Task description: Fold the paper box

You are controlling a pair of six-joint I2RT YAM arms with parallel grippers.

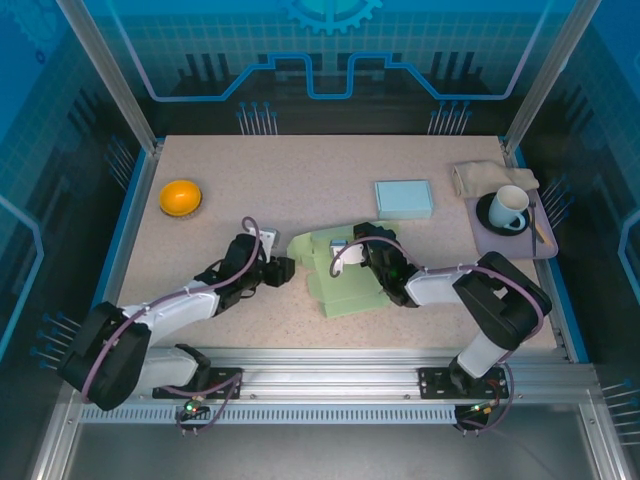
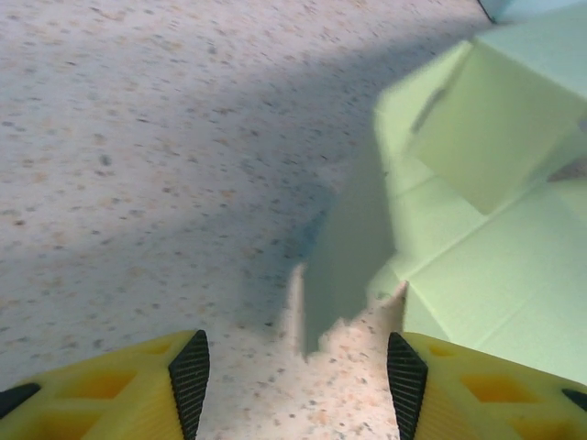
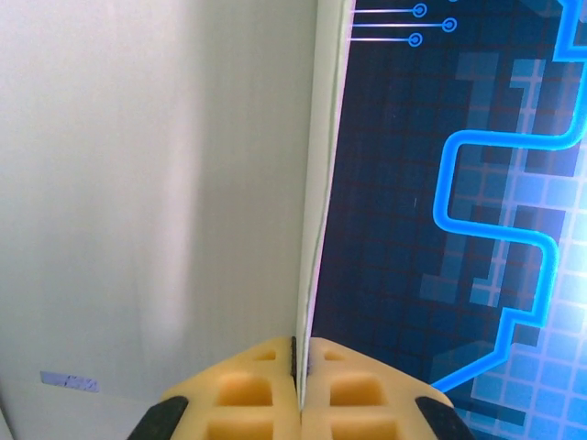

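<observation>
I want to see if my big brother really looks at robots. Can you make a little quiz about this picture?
1. Fill in: the bowl on the table is ____.
2. True or false: the left gripper is holding the green paper box.
3. What is the right gripper pinching? A) the bowl B) a wall of the box C) nothing

Key: 1 orange; 2 false, it is open with nothing between its fingers; 3 B.
</observation>
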